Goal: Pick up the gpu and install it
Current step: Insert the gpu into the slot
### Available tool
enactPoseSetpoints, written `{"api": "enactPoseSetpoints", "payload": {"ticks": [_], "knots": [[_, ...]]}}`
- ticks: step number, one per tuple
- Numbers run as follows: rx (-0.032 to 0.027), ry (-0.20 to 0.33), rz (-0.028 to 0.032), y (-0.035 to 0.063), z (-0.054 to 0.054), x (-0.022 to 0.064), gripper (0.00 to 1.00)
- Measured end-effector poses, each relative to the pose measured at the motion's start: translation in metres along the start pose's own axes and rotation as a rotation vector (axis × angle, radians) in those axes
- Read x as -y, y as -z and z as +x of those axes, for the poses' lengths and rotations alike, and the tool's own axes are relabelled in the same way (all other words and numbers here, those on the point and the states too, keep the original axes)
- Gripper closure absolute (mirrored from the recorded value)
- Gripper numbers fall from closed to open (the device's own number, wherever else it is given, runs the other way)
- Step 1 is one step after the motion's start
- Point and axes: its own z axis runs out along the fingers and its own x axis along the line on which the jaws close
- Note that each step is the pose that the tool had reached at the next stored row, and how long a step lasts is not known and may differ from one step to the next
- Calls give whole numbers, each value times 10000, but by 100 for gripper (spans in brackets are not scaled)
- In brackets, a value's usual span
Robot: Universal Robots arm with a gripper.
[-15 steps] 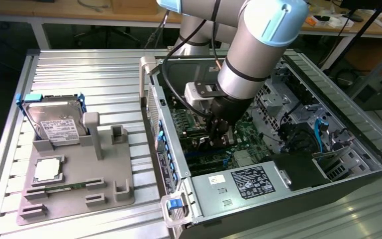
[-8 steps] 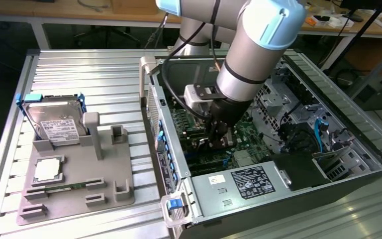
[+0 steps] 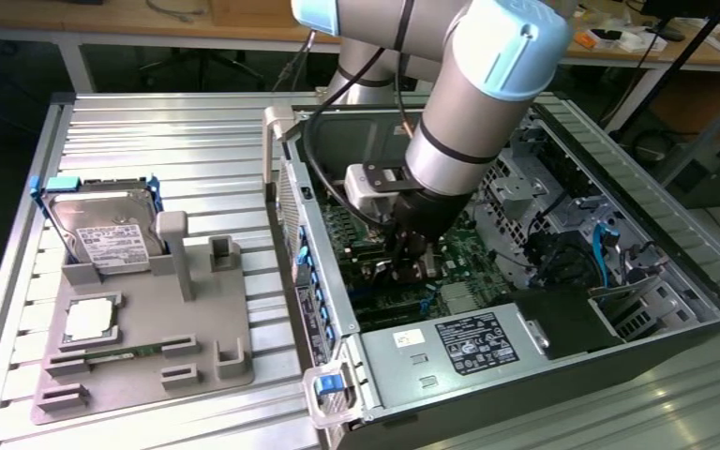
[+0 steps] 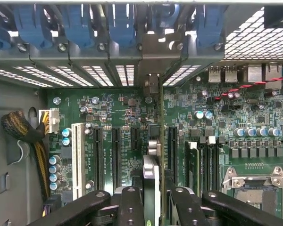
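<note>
Your gpu point(image 4: 151, 188) stands on edge between the gripper point(image 4: 153, 205) fingers, clamped from both sides, low over the motherboard point(image 4: 127, 117) inside the open case point(image 3: 660, 244). Its bracket end points at the rear slot covers point(image 4: 108, 73), in line with a black expansion slot point(image 4: 171, 141). On the exterior view's left, the grey tray point(image 3: 147, 328) holds the hard drive point(image 3: 112, 239) and a processor point(image 3: 91, 319).
</note>
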Motion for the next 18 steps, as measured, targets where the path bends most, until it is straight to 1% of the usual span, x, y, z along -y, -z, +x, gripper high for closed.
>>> {"api": "enactPoseSetpoints", "payload": {"ticks": [5, 6, 8, 14, 15, 16, 18], "knots": [[0, -1, 0, -2, 0, 0, 73], [9, 0, 7, -22, -1, 2, 73], [0, -1, 0, -34, 1, 2, 73], [2, -1, 1, -35, 0, 2, 73], [13, -3, 3, -39, -1, 1, 72], [12, -3, 5, -40, 0, 1, 72], [5, -2, 2, -36, 0, 1, 60]]}}
